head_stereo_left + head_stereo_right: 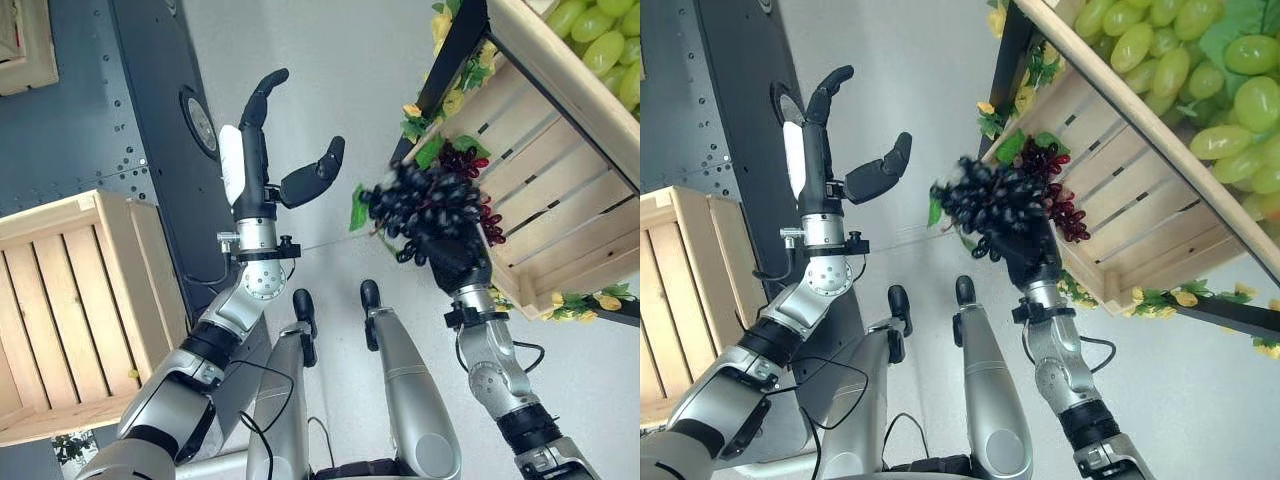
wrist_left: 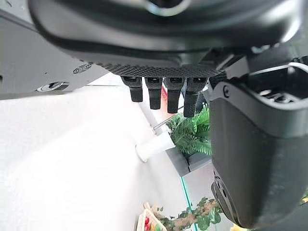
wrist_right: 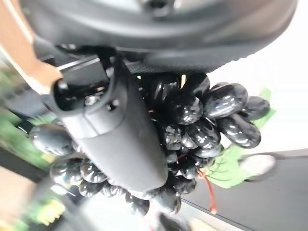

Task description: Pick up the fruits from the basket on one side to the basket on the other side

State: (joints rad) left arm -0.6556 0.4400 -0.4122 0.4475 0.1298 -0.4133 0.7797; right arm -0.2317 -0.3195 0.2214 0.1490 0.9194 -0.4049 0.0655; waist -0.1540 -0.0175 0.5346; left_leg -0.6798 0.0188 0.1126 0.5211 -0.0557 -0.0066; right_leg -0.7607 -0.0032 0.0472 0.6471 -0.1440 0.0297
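Observation:
My right hand is shut on a bunch of black grapes with a green leaf, held in the air just beside the right wooden crate. In the right wrist view the thumb lies across the black grapes. Green grapes lie in another crate above that one, and a dark red bunch lies inside the lower crate at its left end, right behind the black one. The left wooden crate stands at the left. Between the crates my left hand is raised and open, its fingers straight, holding nothing.
Leaves and yellow flowers trim the right crate's black stand. A dark grey panel runs behind the left hand. The light floor lies between the two crates.

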